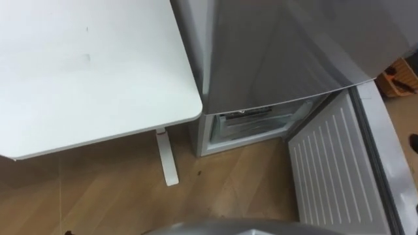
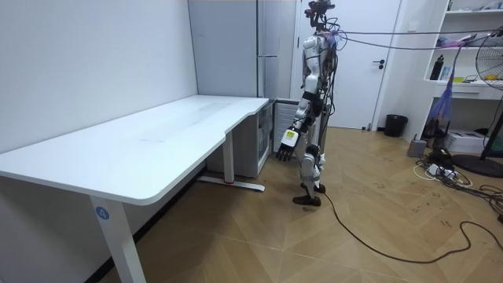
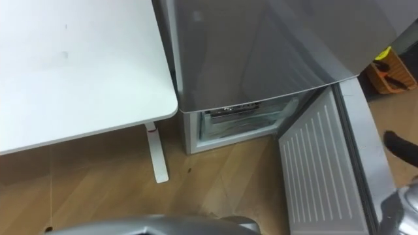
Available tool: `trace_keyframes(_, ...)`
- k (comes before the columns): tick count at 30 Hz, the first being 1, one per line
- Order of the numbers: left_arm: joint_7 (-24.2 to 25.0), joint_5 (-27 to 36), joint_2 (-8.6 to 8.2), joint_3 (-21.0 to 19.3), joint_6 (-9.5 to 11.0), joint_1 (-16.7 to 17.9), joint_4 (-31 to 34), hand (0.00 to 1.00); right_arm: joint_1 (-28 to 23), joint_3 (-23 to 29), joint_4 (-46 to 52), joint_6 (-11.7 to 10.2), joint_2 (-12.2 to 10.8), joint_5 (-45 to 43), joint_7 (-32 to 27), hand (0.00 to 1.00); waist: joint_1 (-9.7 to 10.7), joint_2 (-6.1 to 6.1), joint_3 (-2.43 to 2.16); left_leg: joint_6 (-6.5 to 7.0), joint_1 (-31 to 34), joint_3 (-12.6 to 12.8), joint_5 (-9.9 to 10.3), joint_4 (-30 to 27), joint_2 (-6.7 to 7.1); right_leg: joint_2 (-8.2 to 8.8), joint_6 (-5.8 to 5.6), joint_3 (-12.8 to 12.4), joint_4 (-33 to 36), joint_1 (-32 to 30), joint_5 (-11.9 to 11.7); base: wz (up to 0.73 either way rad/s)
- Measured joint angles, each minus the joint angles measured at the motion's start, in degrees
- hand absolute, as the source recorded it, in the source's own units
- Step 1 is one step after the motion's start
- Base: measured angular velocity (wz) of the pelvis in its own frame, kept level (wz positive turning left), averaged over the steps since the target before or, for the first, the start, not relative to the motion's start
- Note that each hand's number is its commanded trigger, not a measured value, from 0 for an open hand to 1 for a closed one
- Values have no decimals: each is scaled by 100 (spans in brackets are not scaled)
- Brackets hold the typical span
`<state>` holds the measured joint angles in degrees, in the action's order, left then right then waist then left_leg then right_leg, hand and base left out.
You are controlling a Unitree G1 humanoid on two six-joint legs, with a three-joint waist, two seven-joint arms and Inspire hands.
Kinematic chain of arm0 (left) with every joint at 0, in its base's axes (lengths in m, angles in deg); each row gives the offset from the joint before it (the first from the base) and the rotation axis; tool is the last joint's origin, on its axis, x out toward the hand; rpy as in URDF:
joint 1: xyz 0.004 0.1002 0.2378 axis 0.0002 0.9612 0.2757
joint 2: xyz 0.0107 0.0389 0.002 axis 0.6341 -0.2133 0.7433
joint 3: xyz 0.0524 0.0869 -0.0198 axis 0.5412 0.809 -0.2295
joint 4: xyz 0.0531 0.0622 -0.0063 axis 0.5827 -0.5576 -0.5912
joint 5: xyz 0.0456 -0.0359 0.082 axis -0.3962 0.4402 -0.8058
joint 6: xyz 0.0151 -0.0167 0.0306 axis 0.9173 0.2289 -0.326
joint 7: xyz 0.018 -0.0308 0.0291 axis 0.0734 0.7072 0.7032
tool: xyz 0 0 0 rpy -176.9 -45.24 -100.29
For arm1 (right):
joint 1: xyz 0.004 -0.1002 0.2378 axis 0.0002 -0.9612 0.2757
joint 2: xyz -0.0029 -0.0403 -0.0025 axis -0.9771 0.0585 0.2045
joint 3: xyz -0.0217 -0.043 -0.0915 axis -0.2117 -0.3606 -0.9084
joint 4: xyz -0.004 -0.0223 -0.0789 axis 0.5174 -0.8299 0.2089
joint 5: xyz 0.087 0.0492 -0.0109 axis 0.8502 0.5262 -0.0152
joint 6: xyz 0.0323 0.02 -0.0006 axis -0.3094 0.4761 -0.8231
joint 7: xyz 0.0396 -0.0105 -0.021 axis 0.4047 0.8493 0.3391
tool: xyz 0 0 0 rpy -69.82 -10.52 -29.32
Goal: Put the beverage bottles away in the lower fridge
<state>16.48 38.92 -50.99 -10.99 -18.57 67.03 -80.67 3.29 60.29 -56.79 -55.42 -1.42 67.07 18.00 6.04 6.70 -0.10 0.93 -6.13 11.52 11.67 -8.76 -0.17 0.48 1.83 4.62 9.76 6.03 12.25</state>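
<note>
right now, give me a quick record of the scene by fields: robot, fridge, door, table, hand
robot: stands before the fridge, by the table's end
lower door: open, swung to the robot's right
lower compartment: exposed, a drawer or shelf inside
table: white, on the robot's left
left hand: low, towards the fridge

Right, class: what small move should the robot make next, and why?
Probably bring the right hand to the outside of the lower door to push it shut. The lower fridge door still stands open in front of the robot, and the left hand hangs at its side with straight fingers, holding nothing.
</note>
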Motion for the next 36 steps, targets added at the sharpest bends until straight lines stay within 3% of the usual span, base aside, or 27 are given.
trace_keyframes(9, 83, 0, 71, -191, -13, 11, 16, 0, 4, 118, -941, 7, 51, 892, -16, 0, -4, 12, 8, -2, 18, -26, 2, -52, -1, -11, 1, 16, -25, 7, 1, 2)
trace_keyframes(17, 186, -1, 88, -252, -51, 170, 3, 0, 72, 185, -1854, 241, 51, 1496, 304, 0, -8, 10, 6, -1, -51, -67, 2, -65, 2, -11, 1, 27, -29, 97, 1, 2)
trace_keyframes(19, 226, 3, 91, -287, -54, 149, -22, 0, 98, 209, -2079, 205, 60, 1733, 443, 0, -2, -36, 28, -1, -44, -70, 3, -80, 2, -12, 2, 30, -27, 97, 1, 0)
trace_keyframes(22, 247, 1, 89, -289, -91, 120, -37, 0, 100, 226, -2220, 170, 67, 2000, 638, 0, -2, -76, 5, -1, -38, -72, 4, -85, -7, -13, 2, 35, -26, 97, 1, 0)
trace_keyframes(31, 454, -174, 72, -296, -306, 61, -32, 0, 111, 223, -2460, 234, 25, 2651, 1106, 0, -22, -156, -8, -2, -45, -83, 4, -81, 1, -15, 4, 33, -22, 104, 0, 0)
trace_keyframes(36, 468, -166, 49, -304, -376, 62, -32, 0, 154, 246, -2620, 254, 22, 3744, 1325, 0, -32, -208, -14, -2, -44, -77, 4, -76, 0, -21, 5, 20, -22, 91, -1, 0)
